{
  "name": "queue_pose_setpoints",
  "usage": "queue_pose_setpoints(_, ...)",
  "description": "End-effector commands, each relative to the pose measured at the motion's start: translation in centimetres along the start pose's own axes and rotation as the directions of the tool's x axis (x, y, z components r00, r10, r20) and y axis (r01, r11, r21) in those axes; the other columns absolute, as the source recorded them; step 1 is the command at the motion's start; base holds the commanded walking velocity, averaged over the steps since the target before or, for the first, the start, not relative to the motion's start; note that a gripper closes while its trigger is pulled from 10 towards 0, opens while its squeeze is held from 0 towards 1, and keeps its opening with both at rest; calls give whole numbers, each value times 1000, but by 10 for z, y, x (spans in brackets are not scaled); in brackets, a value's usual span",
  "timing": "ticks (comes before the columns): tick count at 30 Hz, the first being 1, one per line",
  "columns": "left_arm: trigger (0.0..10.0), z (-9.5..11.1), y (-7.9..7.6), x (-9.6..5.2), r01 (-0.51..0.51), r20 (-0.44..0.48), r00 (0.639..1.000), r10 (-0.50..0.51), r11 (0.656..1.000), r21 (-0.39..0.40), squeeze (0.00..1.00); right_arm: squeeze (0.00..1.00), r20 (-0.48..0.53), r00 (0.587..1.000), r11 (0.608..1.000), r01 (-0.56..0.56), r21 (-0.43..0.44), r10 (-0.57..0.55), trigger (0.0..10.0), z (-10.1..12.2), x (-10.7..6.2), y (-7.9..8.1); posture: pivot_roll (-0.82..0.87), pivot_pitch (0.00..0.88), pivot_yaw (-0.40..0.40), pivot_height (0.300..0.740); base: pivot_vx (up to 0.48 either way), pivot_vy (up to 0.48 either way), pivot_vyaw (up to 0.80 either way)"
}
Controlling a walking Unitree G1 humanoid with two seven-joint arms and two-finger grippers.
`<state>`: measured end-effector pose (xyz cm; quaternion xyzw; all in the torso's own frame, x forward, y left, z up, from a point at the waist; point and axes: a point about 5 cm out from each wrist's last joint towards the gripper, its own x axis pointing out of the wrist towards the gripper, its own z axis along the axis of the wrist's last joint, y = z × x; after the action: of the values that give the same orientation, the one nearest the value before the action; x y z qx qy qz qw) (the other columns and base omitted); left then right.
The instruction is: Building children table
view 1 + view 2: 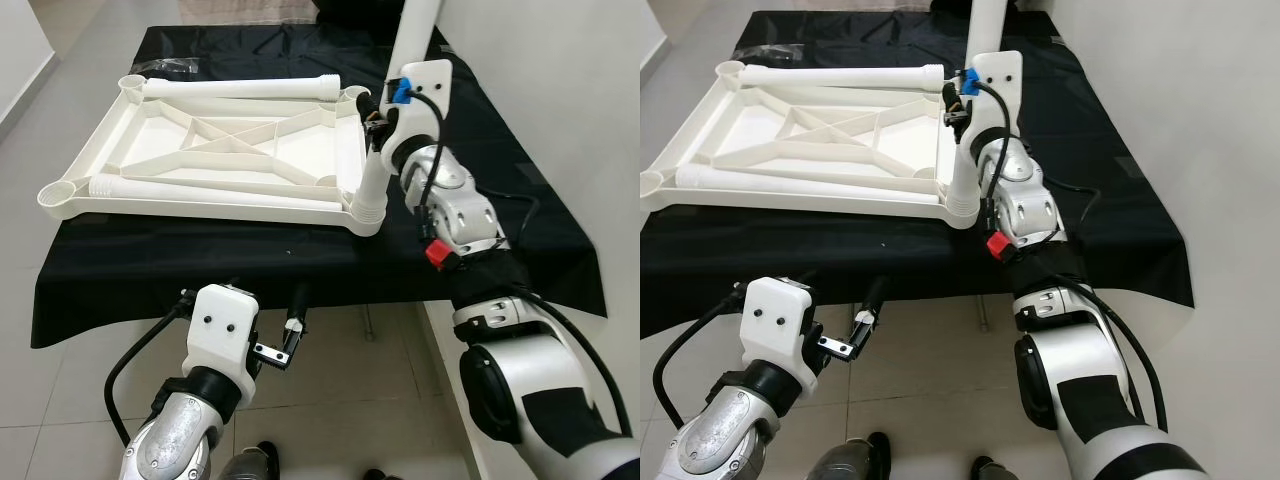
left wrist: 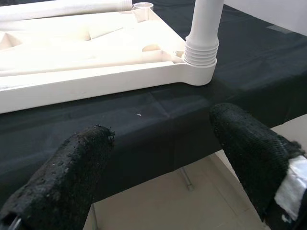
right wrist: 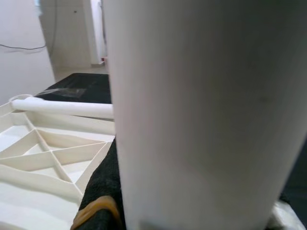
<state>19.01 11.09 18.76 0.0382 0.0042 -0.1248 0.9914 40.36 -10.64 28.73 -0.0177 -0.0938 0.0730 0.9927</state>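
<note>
Step in hand, by the look of it: fitting a leg into a corner socket. White tabletop [image 1: 210, 160] lay upside down, ribs showing, on the black-draped bench [image 1: 500, 150], filling the upper left of the head views. One white leg [image 1: 376, 170] stood upright in the socket at the tabletop's near right corner, its ribbed collar resting at the socket mouth, just right of frame centre. Right gripper [image 1: 374, 118] pressed against that leg partway up; fingers apparently closed around it, as the right wrist view had the leg's pale surface very close. Whether the leg was fully seated could not be told.

Two more legs lay loose across the underside: one [image 1: 240, 88] along the far edge, one [image 1: 215, 188] along the near edge. Sockets at the two left corners looked empty; the far right corner could not be made out.

Left gripper [image 1: 292, 340] hung just off the near bench edge in the lower middle of the frame, fingers [image 2: 67, 177] spread wide with nothing between them, pointed toward the seated leg.

Next move likely called for pushing or twisting the leg home, then releasing and reaching for a loose leg, kept vertical over its socket.
</note>
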Motion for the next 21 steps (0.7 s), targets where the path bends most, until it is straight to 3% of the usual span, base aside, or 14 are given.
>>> queue_pose_setpoints(1,10000,-3,-1,0,6,-17,1000,-6,1000,5,0,0,-278,958,998,60,-29,-65,10000,-66,-12,-6,151,243,-24,740,0,0,0)
queue_pose_setpoints(4,10000,-3,0,0,5,-16,1000,-5,1000,6,0,0,-310,934,981,192,13,-178,10000,-68,-10,-5,153,243,-26,740,0,0,0)
queue_pose_setpoints(10,10000,-3,0,0,4,-16,1000,-4,1000,7,0,0,-321,906,957,290,-7,-277,10000,-69,-10,-7,152,244,-28,740,0,0,0)
queue_pose_setpoints(15,10000,-3,0,1,5,-14,1000,-5,1000,9,0,0,-311,872,920,392,-19,-378,10000,-69,-10,-6,152,244,-28,740,0,0,0)
queue_pose_setpoints(16,10000,-3,2,2,2,-12,1000,-2,1000,13,0,0,-283,849,888,459,-23,-446,10000,-66,-11,-1,152,245,-31,740,0,0,0)
queue_pose_setpoints(21,10000,-3,4,3,-3,-10,1000,3,1000,18,0,0,-275,816,851,525,-15,-509,10000,-66,-12,3,154,247,-33,740,0,0,0)
